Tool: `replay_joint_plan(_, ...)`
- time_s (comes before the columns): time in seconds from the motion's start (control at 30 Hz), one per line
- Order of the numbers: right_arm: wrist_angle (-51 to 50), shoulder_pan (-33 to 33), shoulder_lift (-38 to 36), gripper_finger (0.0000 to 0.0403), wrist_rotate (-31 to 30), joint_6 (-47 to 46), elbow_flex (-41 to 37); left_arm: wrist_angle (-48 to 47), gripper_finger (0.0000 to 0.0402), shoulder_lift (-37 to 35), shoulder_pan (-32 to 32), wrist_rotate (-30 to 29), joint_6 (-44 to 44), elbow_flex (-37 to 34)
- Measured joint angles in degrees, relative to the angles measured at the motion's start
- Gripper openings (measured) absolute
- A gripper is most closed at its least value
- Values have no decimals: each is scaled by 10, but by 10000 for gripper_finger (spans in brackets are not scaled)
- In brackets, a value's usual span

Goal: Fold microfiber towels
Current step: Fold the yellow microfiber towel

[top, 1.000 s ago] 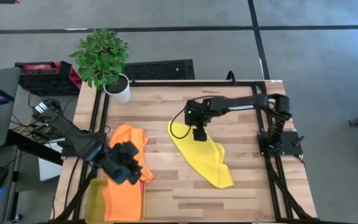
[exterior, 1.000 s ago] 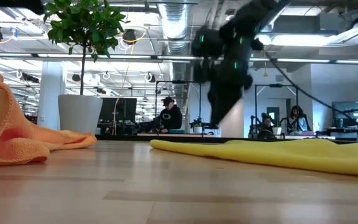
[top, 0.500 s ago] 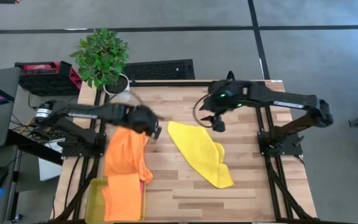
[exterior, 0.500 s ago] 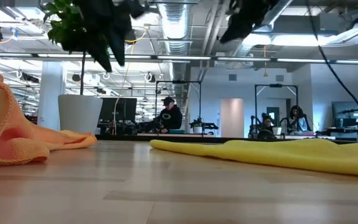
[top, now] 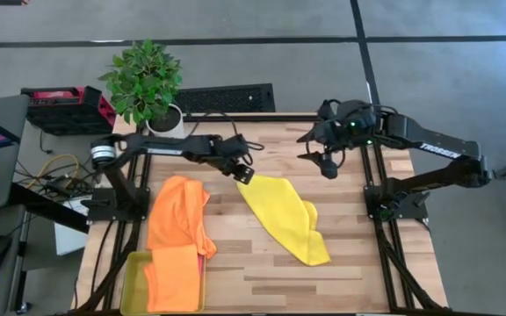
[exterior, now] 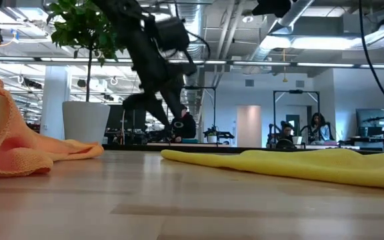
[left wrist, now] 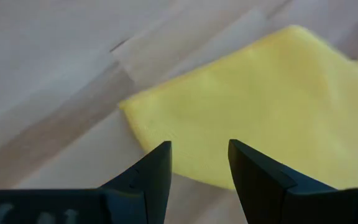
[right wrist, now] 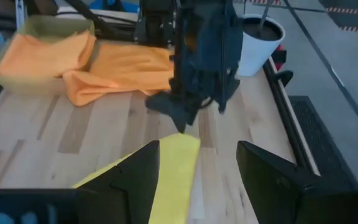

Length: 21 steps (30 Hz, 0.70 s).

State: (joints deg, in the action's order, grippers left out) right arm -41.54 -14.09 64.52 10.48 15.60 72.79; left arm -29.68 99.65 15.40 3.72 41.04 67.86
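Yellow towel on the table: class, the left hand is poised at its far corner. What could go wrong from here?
1. The left hand is open just above the yellow towel's corner; the cloth lies flat on the table, so the fingers may close on wood and miss it.
2. The towel looks creased and skewed, so one lifted corner may fold unevenly.
3. The orange towel lies close by and could get snagged.

we see even bright overhead light | soft shadows | low view ceiling glare | wrist views blurred, left softest
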Motion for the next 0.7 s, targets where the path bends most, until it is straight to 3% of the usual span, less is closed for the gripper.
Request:
replay_joint_plan(0.3, -21, -3, -6, 240, 0, -57, 0, 9, 151, 55, 7, -64, -32, 0)
replay_joint_plan(0.7, -24, -4, 5, 240, -3, -86, 0, 14, 151, 105, 7, -70, -83, 0)
